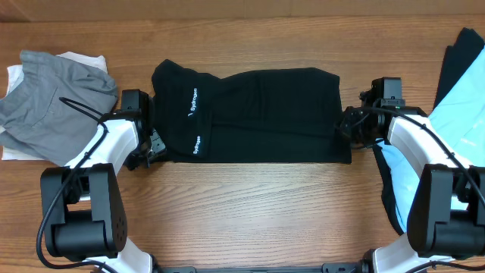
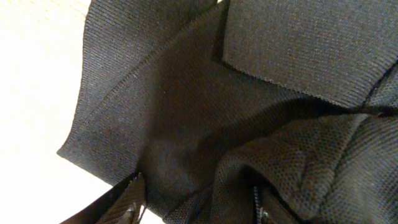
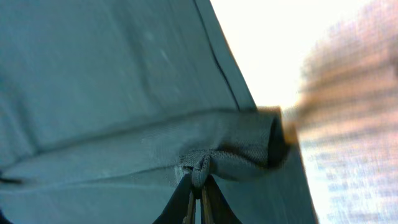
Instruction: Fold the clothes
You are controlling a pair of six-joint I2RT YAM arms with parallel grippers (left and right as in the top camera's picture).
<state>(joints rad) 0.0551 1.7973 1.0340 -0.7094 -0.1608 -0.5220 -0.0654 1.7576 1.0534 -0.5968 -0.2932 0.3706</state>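
The black T-shirt with small white logo text lies folded into a long strip across the middle of the wooden table. My left gripper is at its left end. In the left wrist view the two fingers stand wide apart with bunched black fabric between them, so the left gripper is open. My right gripper is at the shirt's right edge. In the right wrist view the right gripper is shut on a small pinch of the shirt's fabric, lifting a fold.
A grey garment lies on a white one at the far left. A light blue garment and a dark one lie at the right edge, partly under the right arm.
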